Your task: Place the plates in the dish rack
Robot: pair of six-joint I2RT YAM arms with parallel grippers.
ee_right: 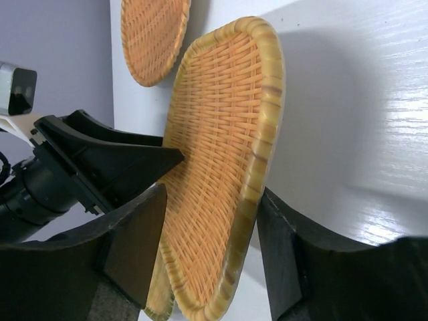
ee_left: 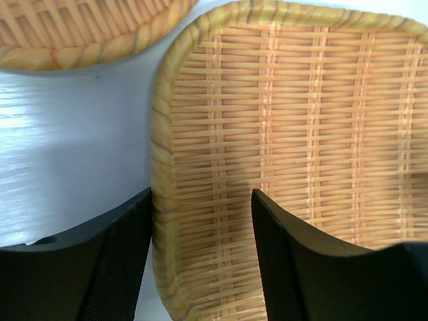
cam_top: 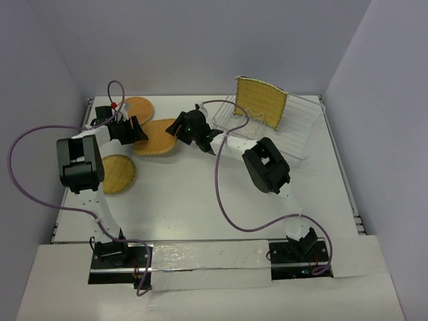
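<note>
The orange rounded square plate (cam_top: 157,138) lies left of centre, and its near edge looks tilted up in the right wrist view (ee_right: 221,114). My left gripper (cam_top: 132,130) is open and straddles the plate's left rim (ee_left: 200,194). One finger is outside on the table and one is over the plate (ee_left: 301,120). My right gripper (cam_top: 182,127) is open, its fingers either side of the plate's right edge (ee_right: 212,194). The yellow woven-look square plate (cam_top: 261,101) stands upright in the dish rack (cam_top: 297,137). The orange round plate (cam_top: 138,107) and the yellow round plate (cam_top: 118,173) lie flat. The black plate is out of view.
The orange round plate also shows in the left wrist view (ee_left: 80,33) and the right wrist view (ee_right: 152,40). Purple cables loop over the table (cam_top: 221,194). Walls close the back and both sides. The rack stands at the back right.
</note>
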